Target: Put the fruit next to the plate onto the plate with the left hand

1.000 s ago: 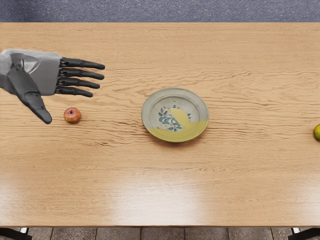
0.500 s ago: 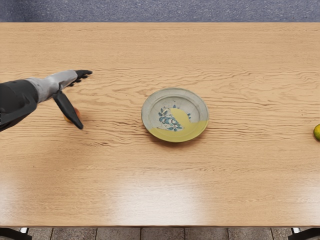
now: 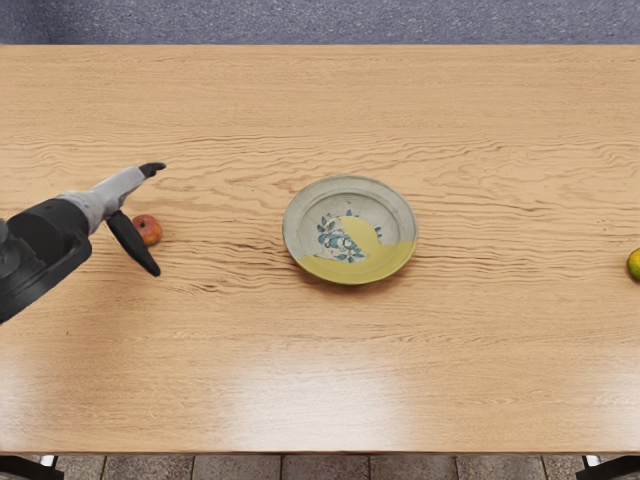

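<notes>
left hand (image 3: 115,190) slightly back, splayed beside apple (image 3: 147,229) on wooden table (image 3: 400,350)

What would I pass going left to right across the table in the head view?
In order: apple → plate → yellow-green fruit at the right edge. The left hand overlaps the apple, so it is left out.

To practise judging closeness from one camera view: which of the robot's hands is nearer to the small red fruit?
Left. The left hand is immediately left of the red fruit, open, with its thumb overlapping the fruit's edge. The right hand is out of view.
</notes>
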You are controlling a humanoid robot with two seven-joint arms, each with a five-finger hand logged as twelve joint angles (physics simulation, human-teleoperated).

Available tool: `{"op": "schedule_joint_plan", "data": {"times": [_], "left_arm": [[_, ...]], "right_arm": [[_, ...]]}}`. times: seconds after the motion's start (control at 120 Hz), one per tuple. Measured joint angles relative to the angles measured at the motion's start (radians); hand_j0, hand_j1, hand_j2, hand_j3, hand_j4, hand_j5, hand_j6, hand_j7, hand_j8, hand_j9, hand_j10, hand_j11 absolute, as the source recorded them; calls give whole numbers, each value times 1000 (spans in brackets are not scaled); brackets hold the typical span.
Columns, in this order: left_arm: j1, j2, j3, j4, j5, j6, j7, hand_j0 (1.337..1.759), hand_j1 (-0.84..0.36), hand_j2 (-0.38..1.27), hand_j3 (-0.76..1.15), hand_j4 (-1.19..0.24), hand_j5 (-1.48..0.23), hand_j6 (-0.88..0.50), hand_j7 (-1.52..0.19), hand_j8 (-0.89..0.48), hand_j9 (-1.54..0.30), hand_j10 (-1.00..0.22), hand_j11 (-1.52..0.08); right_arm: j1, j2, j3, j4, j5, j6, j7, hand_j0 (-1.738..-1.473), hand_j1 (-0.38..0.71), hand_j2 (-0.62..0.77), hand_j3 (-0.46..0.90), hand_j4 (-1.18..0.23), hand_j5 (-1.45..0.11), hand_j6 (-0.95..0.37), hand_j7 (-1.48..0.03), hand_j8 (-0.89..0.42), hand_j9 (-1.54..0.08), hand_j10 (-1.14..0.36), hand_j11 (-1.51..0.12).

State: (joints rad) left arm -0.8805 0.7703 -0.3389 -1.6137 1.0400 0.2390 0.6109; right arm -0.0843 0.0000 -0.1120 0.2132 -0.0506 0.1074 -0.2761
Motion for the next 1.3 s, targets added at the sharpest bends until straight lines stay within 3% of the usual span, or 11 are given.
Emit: {"op": "schedule_joint_plan", "data": {"times": [0.6, 1.3], "left_arm": [[11, -118, 5, 244, 8, 8, 0, 1658, 253, 19, 0, -86, -107, -87, -107, -87, -107, -85, -106], [17, -172, 27, 324, 20, 63, 0, 1658, 60, 52, 0, -246, -316, -247, -316, -247, -316, -246, -315]], "right_arm": [[1, 0, -2, -3, 0, -2, 0, -1658, -349, 0, 0, 0, 0, 0, 0, 0, 0, 0, 0], [2, 0, -1, -4, -2, -6, 0, -1658, -349, 0, 0, 0, 0, 0, 0, 0, 0, 0, 0]]}}
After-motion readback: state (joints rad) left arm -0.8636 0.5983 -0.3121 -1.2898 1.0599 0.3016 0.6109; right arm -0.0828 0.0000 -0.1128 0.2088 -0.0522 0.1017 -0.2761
